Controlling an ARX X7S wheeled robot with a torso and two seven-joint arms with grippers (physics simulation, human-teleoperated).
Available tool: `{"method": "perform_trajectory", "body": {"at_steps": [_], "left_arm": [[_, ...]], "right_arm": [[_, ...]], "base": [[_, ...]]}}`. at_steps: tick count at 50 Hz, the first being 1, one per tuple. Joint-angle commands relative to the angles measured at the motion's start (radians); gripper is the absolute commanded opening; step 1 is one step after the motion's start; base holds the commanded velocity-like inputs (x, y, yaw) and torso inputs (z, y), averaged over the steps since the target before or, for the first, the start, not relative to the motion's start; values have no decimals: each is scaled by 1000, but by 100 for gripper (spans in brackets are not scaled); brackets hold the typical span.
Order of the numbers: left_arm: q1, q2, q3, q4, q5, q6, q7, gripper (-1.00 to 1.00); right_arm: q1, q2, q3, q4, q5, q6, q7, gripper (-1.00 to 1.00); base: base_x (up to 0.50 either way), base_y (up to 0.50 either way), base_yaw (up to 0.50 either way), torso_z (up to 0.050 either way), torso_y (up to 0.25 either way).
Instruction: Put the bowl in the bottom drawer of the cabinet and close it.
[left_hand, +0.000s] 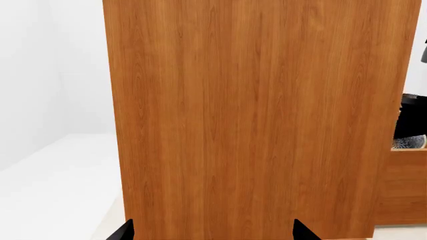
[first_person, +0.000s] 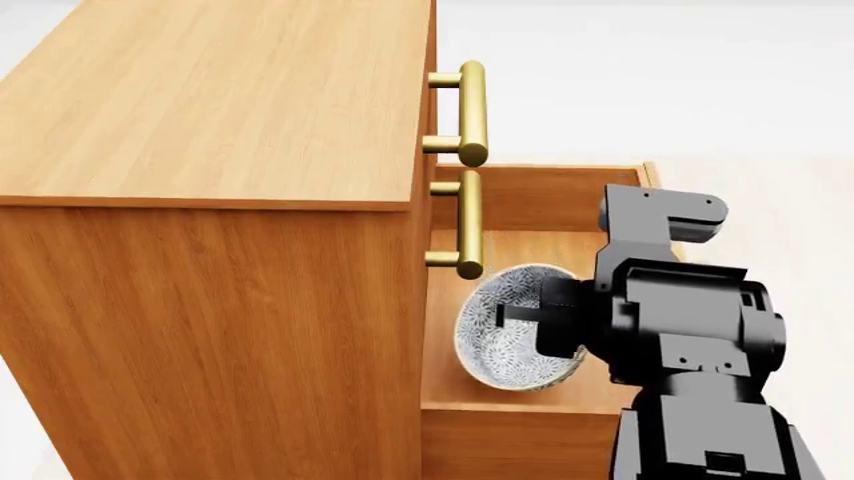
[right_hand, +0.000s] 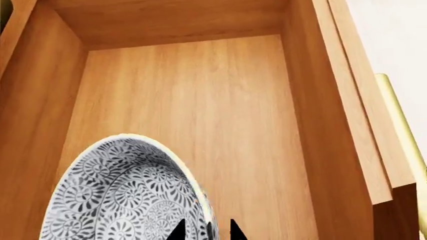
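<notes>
The cabinet (first_person: 214, 250) fills the left of the head view, and its bottom drawer (first_person: 534, 200) stands pulled out. The blue-grey patterned bowl (first_person: 514, 330) hangs tilted on edge just above the drawer's inside. My right gripper (first_person: 534, 315) is shut on its rim. In the right wrist view the bowl (right_hand: 120, 195) has its rim between the tips of the right gripper (right_hand: 207, 231), over the drawer floor (right_hand: 200, 100). My left gripper (left_hand: 213, 232) is open, facing the cabinet's side panel (left_hand: 253, 115), with nothing between its tips. A sliver of the bowl (left_hand: 408, 143) shows past that panel.
Two brass bar handles (first_person: 470, 110) (first_person: 467, 225) of the upper drawers jut out above the open drawer. The bottom drawer's own handle (right_hand: 400, 125) shows beyond its front wall. Pale floor (first_person: 747, 100) surrounds the cabinet.
</notes>
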Motion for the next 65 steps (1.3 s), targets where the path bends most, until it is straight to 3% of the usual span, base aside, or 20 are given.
{"method": "perform_trajectory", "body": {"at_steps": [1,20,29,49,65], "left_arm": [[1,-2,1,2,0,0,-2,100],[2,-5,3,8,0,-3,-7,100],[-2,-4,5,2,0,-2,-7,100],[-4,-5,7,0,0,-1,-10,100],[-4,-7,8,-3,1,2,-12,100]], "right_arm": [[-9,-5,-6,-1,-29,-38,-8,100],[-10,-4,-67,-22,-69,-149,-18,100],[-106,19,-89,-396,-81,45,-41,100],[-149,115,-70,-757,-84,218,-56,100],[-307,210,18,-1107,-106,284,-13,100]], "base": [[0,0,0,0,0],[0,0,0,0,0],[0,0,0,0,0],[0,0,0,0,0],[0,0,0,0,0]]}}
